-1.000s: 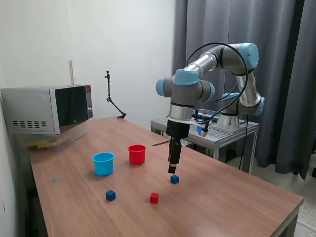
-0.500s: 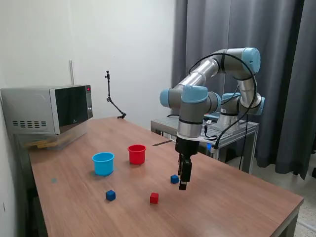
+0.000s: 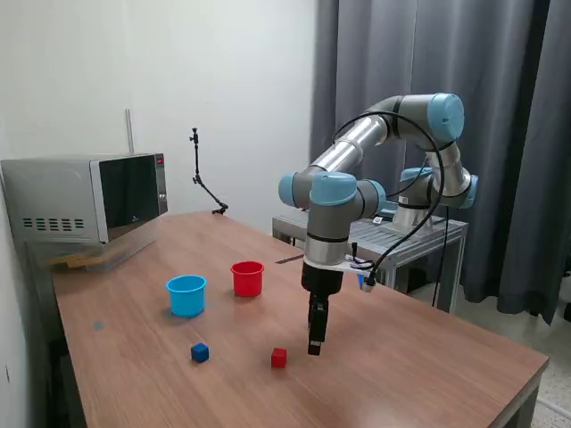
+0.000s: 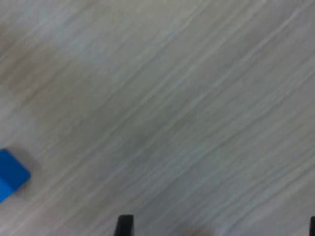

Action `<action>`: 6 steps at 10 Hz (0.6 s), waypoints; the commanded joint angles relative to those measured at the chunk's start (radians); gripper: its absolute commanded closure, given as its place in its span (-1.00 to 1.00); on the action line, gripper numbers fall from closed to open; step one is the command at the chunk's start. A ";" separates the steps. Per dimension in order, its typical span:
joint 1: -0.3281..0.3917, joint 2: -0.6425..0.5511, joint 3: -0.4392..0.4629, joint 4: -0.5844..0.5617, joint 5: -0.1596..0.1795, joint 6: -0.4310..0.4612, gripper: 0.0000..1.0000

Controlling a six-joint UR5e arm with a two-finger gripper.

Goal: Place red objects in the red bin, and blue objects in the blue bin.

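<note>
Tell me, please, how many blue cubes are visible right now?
2. One blue cube lies on the table in front of the light-blue cup; another blue cube appears only in the wrist view, hidden behind the arm in the exterior view.

Table (image 3: 428, 374) carries everything — microwave (image 3: 85, 198) at its far corner on the exterior view's left. Two cups mid-table: one cup (image 3: 186, 295) left of the other (image 3: 247, 278). Nearer the front edge — cube (image 3: 200, 353), second cube (image 3: 279, 358) to its right.
</note>
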 commanded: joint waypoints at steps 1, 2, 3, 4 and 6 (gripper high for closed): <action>-0.026 0.004 -0.002 -0.004 -0.001 -0.021 -1.00; -0.029 0.010 -0.006 -0.007 -0.001 -0.044 -1.00; -0.031 0.026 -0.021 -0.007 -0.001 -0.057 -1.00; -0.031 0.035 -0.033 -0.009 -0.001 -0.064 -1.00; -0.028 0.064 -0.061 -0.009 0.002 -0.064 -1.00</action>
